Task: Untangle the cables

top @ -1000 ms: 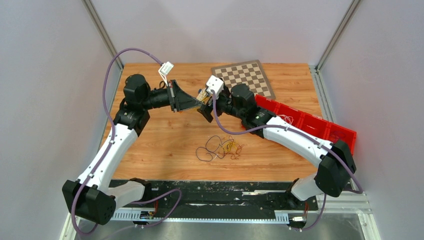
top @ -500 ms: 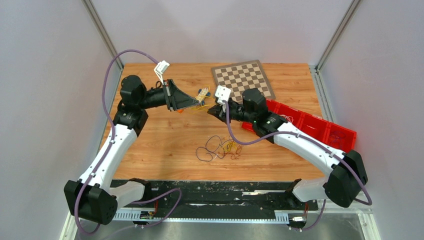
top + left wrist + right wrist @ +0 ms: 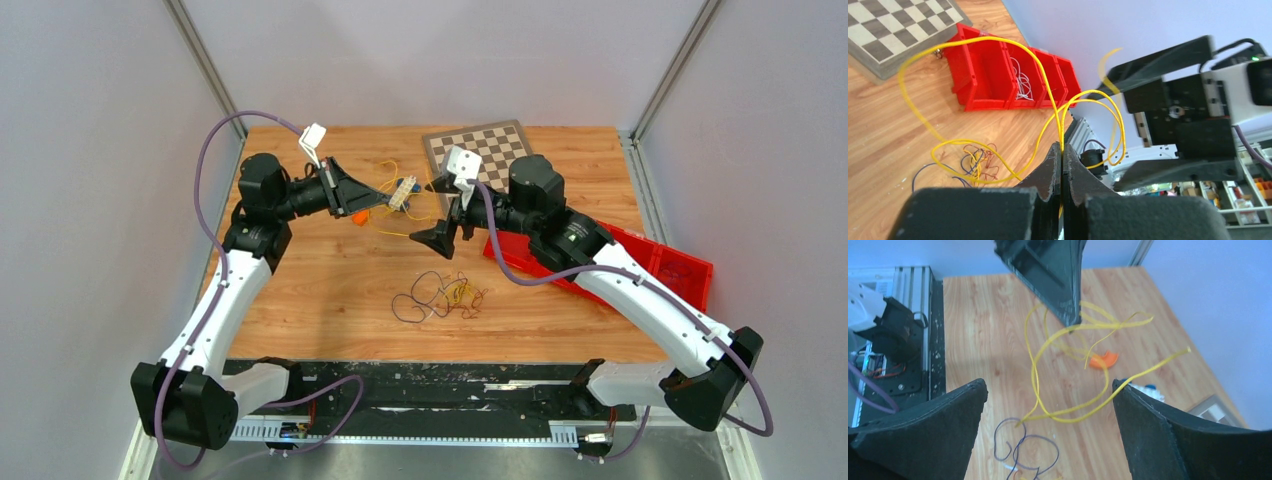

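My left gripper (image 3: pixel 388 201) is shut on a thin yellow cable (image 3: pixel 983 38), pinched at its fingertips (image 3: pixel 1062 150). The cable hangs in loose loops above the table (image 3: pixel 300 290). The same yellow cable (image 3: pixel 1068 410) droops from the left gripper (image 3: pixel 1068 315) in the right wrist view. My right gripper (image 3: pixel 441 212) faces it from the right, open wide, with only a loop of the cable crossing between its fingers (image 3: pixel 1048 385), untouched. The remaining cables (image 3: pixel 440 297), dark, yellow and red, lie tangled on the wood nearer the front; the tangle (image 3: pixel 968 160) also shows under the left gripper.
A chessboard (image 3: pixel 487 152) lies at the back. Red bins (image 3: pixel 680 265) stand along the right side, one holding white wires (image 3: pixel 1020 82). A small orange piece (image 3: pixel 360 213) and a white-and-blue block (image 3: pixel 403 190) rest on the table under the grippers.
The two grippers were close together; the right one has risen a little and still stands wide open. The left gripper has hardly moved, still gripping the yellow cable.
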Tool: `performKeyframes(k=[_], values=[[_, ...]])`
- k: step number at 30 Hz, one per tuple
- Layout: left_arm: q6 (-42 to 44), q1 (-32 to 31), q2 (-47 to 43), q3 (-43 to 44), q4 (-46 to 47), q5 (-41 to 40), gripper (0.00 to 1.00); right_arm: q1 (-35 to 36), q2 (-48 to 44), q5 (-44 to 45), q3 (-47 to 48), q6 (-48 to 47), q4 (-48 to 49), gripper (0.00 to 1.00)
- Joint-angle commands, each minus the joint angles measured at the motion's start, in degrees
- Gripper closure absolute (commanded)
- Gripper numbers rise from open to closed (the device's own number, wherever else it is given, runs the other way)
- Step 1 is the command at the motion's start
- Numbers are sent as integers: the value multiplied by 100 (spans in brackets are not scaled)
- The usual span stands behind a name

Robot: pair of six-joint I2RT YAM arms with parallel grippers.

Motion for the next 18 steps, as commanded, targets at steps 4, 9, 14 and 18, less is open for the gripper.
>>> performKeyframes(k=[4, 9, 14, 18], values=[[-266, -222, 21, 111, 137, -113, 100, 150, 383, 61, 649, -161, 606, 0], [-191, -228, 35, 167, 18, -185, 100, 278, 390, -148, 800, -221, 646, 0], [-265, -337, 122, 257, 235, -85, 100, 531, 707, 686, 787, -549, 625, 0], [-282, -501, 191, 308, 292, -84, 100, 601, 1038, 1148, 1004, -616, 578, 0]])
